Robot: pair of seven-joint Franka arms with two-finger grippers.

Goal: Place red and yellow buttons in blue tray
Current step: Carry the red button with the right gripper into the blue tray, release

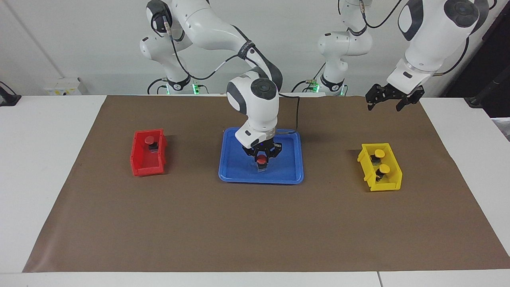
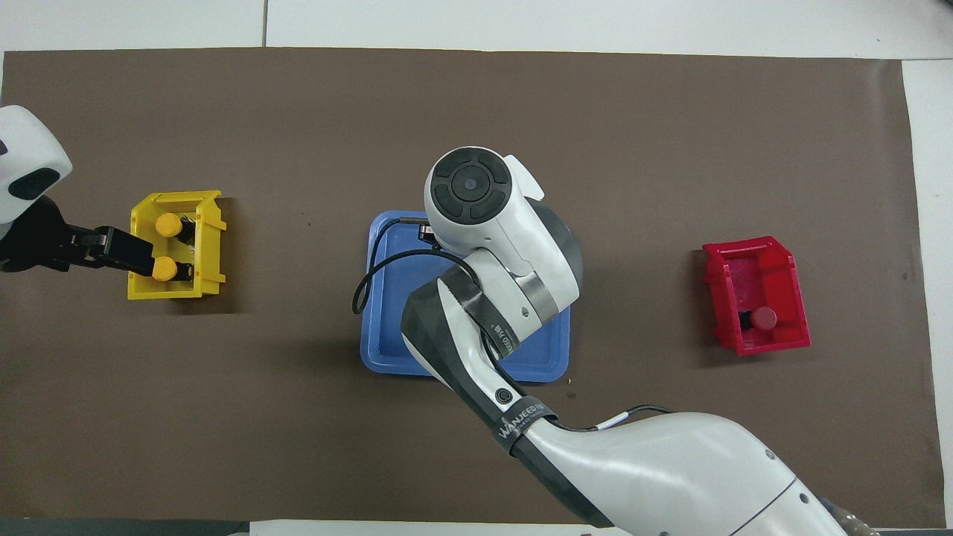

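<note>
Right gripper (image 1: 261, 156): we see it low over the blue tray (image 1: 231, 167), its jaws closed on a red button (image 1: 261, 160).
Red button over tray: it sits upright between the jaws, its base still above the tray floor.
Other red button (image 1: 150, 140): it lies in the red bin (image 1: 137, 159), well apart from the right jaws, toward the right arm's end of the desk.
Left gripper (image 1: 392, 97): we see it raised above the brown mat (image 1: 255, 223), near the yellow bin (image 1: 388, 183), jaws apart and empty.
Yellow buttons (image 1: 379, 153) (image 1: 384, 168): both rest in the yellow bin, below the left jaws.
</note>
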